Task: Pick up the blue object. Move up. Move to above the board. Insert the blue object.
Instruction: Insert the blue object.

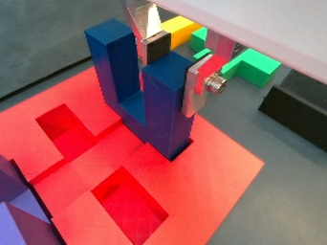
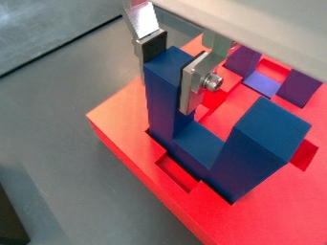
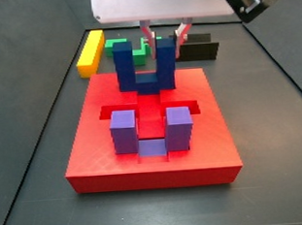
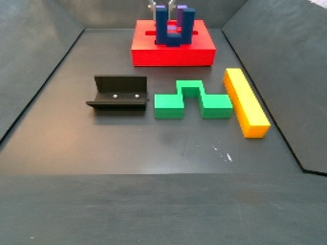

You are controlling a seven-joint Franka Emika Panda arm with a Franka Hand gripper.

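Note:
The blue object (image 1: pixel 160 105) is a dark blue U-shaped block standing upright with its base not yet seated in a recess of the red board (image 1: pixel 217 163). It shows in both side views (image 3: pixel 149 81) (image 4: pixel 185 27) and in a wrist view (image 2: pixel 243 144). My gripper (image 1: pixel 175 81) is over the board, with one finger in the gap between the prongs and one outside. Both lie against the top of one prong, shut on it (image 2: pixel 170 84) (image 3: pixel 164 41). The board also shows in other views (image 2: pixel 121 124) (image 3: pixel 151 168) (image 4: pixel 192 53).
A lighter purple U-shaped block (image 3: pixel 149 134) sits in the board's near recess. On the floor beside the board lie a green block (image 4: pixel 192 100), a yellow bar (image 4: pixel 247 100) and the dark fixture (image 4: pixel 118 94).

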